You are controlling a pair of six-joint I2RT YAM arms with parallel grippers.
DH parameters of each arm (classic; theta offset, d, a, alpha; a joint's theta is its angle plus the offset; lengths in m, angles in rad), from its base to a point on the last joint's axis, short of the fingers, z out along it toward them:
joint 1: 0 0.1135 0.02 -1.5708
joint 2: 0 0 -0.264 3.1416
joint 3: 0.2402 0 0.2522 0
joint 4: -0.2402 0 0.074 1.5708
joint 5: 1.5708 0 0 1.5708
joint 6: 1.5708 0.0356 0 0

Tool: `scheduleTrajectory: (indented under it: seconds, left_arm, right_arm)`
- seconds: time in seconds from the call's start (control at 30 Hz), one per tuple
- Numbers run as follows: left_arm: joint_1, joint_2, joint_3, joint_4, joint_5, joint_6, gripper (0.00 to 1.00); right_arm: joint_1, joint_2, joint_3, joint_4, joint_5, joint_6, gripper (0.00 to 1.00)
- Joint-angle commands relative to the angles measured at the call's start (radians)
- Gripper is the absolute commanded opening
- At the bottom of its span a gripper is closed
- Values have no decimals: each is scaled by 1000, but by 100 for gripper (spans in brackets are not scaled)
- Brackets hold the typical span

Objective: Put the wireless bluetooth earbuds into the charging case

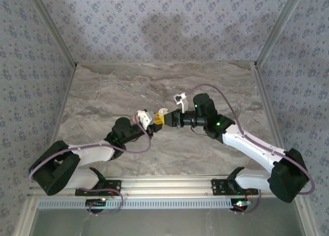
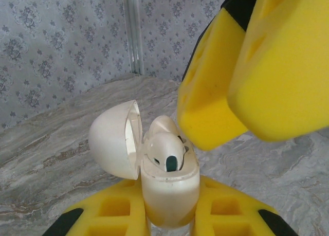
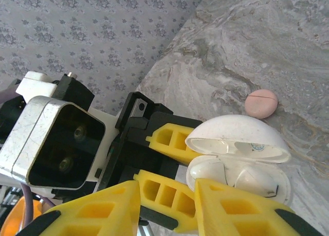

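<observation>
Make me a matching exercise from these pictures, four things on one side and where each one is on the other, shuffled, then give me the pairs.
Things:
1. charging case
2. earbud
3. pink disc
4. right gripper

Places:
A. lying on the marble table
B. just above the open case, holding nothing
C. clamped in the left gripper, lid open
D. seated inside the case

Pairs: 1-C, 2-D, 3-A, 4-B

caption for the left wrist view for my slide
left gripper holding the open charging case with an earbud inside, right gripper close above
</observation>
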Motion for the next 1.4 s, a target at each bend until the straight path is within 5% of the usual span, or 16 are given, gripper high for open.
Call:
scheduleTrajectory:
  seconds: [0.0,0.27,0.47,0.83,1.37]
  left_arm:
    - [-9,-28,27,-2,37,23,13]
    - [-11,-51,38,-81,113,83,13]
    - [-20,-79,56,-179,155,163,13]
    - [-44,-118,103,-356,195,299,13]
    - [-59,-121,120,-386,196,323,13]
  right_arm:
    - [-8,-72,31,-72,42,-84,36]
    - [-66,-194,88,-377,118,-435,54]
    - [-79,-231,114,-465,142,-696,58]
    - [-71,-215,102,-570,-63,-1242,71]
    - [-65,-17,151,-542,-157,-1301,79]
